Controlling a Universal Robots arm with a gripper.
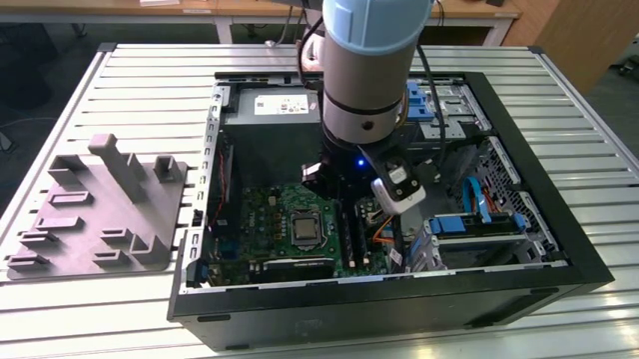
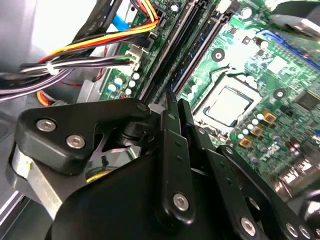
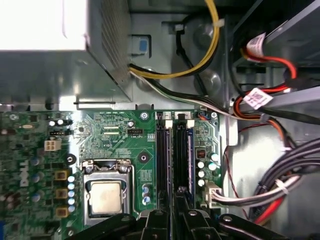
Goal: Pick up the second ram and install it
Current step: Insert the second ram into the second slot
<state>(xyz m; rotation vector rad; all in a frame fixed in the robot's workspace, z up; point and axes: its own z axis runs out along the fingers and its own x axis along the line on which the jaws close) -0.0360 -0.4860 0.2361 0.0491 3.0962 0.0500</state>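
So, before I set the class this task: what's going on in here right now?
A robot arm reaches down into an open computer case. Its tool sits right over the ram slots beside the processor socket. A grey holder stands outside the case, at the exterior view's left.
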